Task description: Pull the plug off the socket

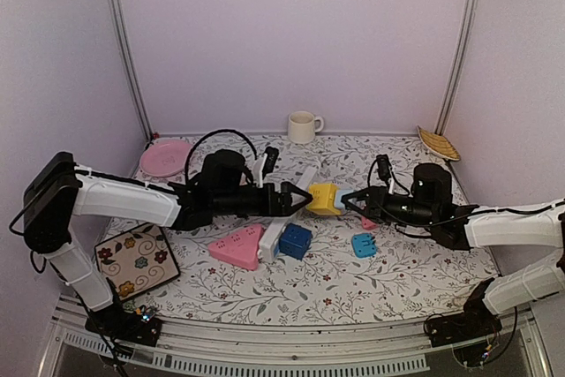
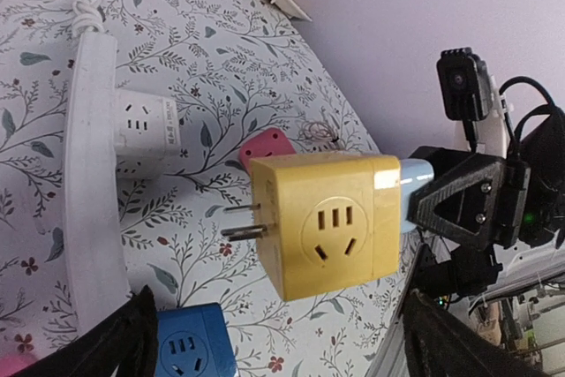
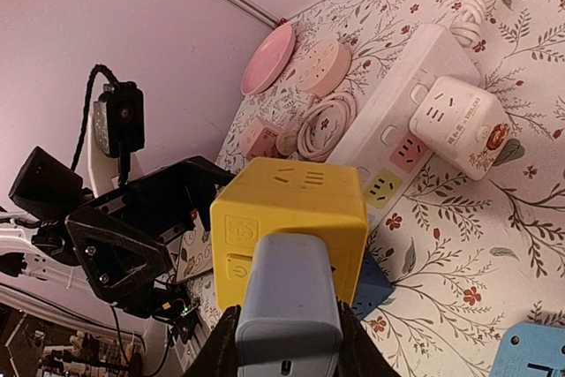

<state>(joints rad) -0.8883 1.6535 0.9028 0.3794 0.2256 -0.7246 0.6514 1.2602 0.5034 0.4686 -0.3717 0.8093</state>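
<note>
Socket [image 1: 323,198] midair, just beside left hand [image 1: 305,198]

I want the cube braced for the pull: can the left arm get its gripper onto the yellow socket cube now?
Probably yes. The left gripper is open and faces the yellow socket cube, which the right gripper holds up by the pale blue plug; nothing lies between.

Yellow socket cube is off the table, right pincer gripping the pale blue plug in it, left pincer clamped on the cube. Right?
Not quite: the left pincer is open, jaws clear of the yellow socket cube, as the left wrist view shows. The cube is off the table, and the right pincer grips the pale blue plug.
</note>
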